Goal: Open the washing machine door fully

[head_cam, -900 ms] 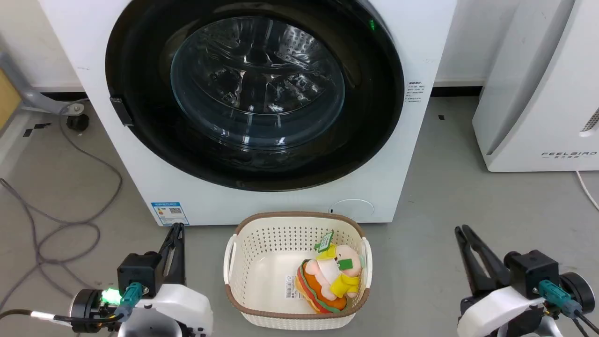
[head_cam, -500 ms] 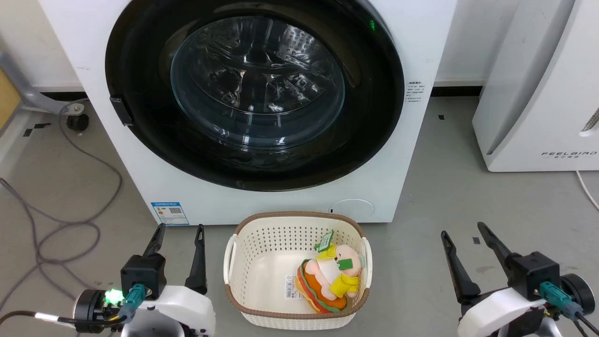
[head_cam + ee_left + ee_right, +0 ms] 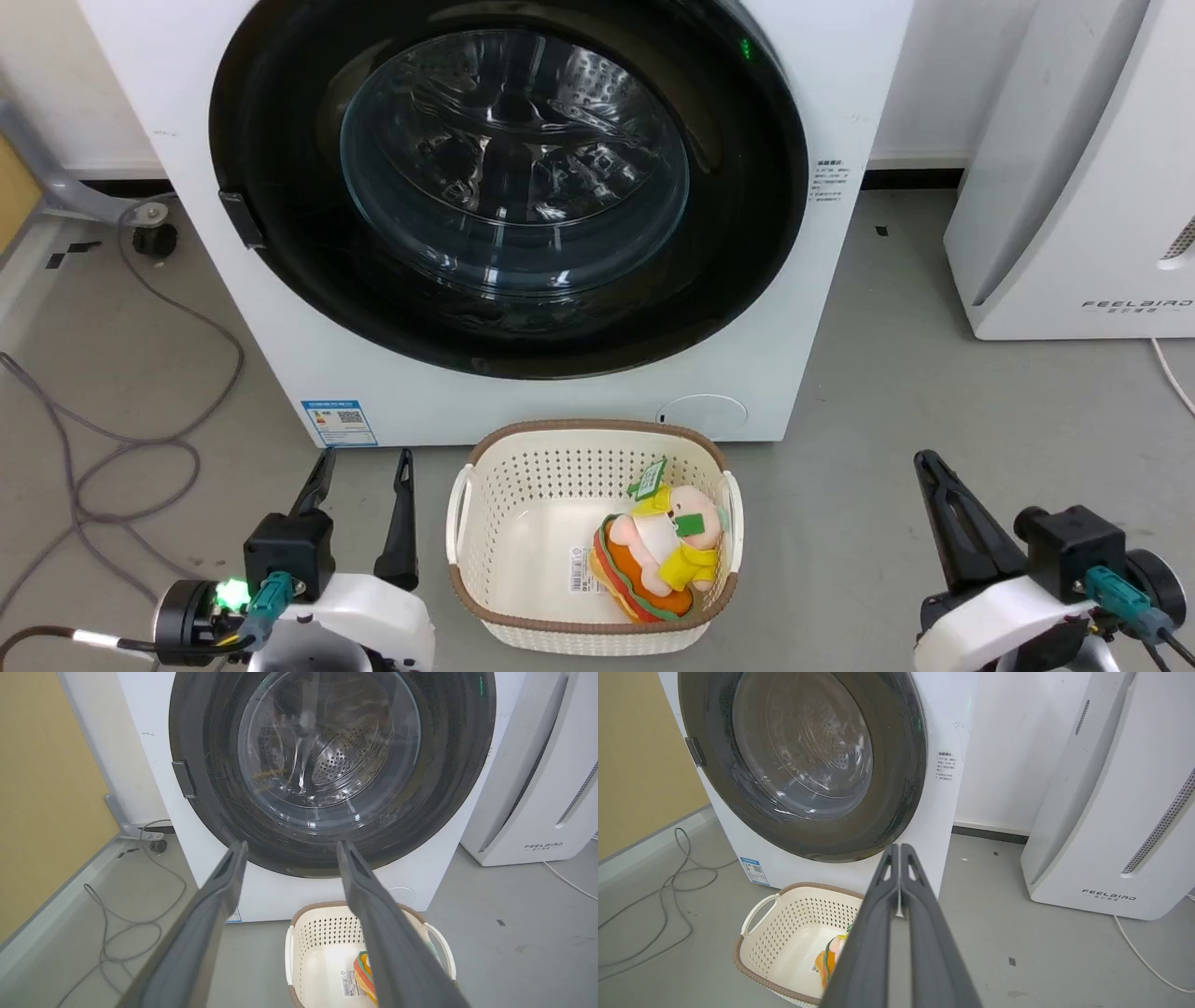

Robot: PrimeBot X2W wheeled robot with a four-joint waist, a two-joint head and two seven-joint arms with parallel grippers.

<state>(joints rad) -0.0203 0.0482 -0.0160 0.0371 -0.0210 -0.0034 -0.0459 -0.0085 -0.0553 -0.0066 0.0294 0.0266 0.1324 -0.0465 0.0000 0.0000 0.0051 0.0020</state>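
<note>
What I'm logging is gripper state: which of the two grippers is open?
The left gripper: its fingers stand spread apart, while the right gripper has its fingers pressed together.

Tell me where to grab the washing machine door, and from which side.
Hook the dark tab on the left rim of the washing machine door, coming from the left with the left claw. It seems the only raised edge; the rest is smooth disc.
</note>
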